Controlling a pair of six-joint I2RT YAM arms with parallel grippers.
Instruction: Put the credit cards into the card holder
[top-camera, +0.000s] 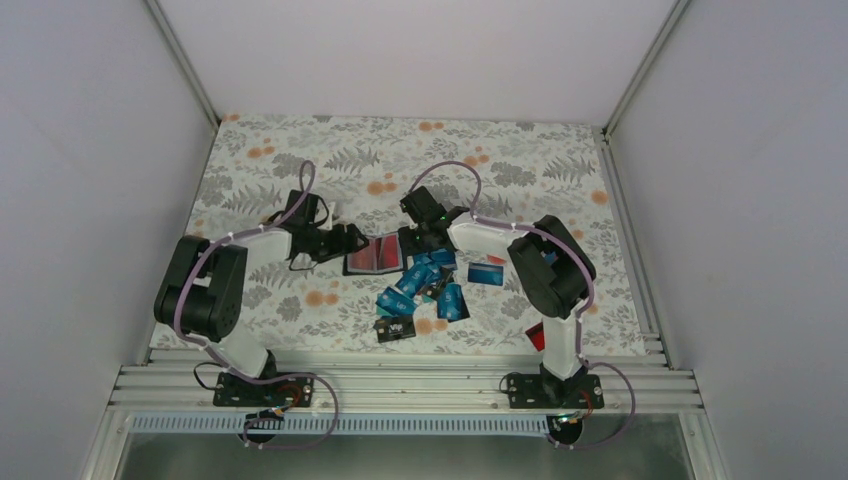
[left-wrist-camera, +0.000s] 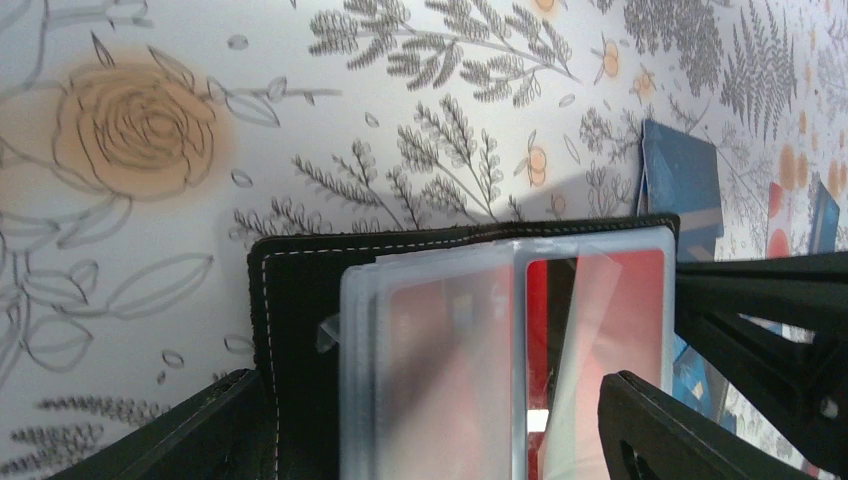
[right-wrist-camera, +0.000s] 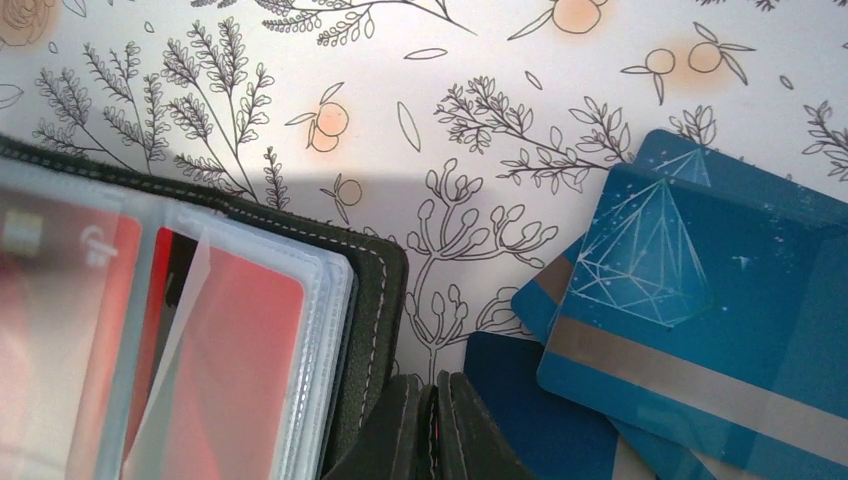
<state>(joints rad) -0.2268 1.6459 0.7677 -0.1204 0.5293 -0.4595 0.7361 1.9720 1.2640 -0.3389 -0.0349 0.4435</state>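
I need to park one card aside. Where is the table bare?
Bare: the far strip of table beyond the card holder, and the near patch between the left arm and the black card. Crowded: card holder to right arm, where the credit cards pile.

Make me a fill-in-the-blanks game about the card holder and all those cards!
1. The card holder lies ___, not folded shut.
2. Its sleeved cards are coloured ___.
3. Most loose cards are coloured ___.
4. The right gripper is ___, not open.
Missing words: open, red, blue, shut.
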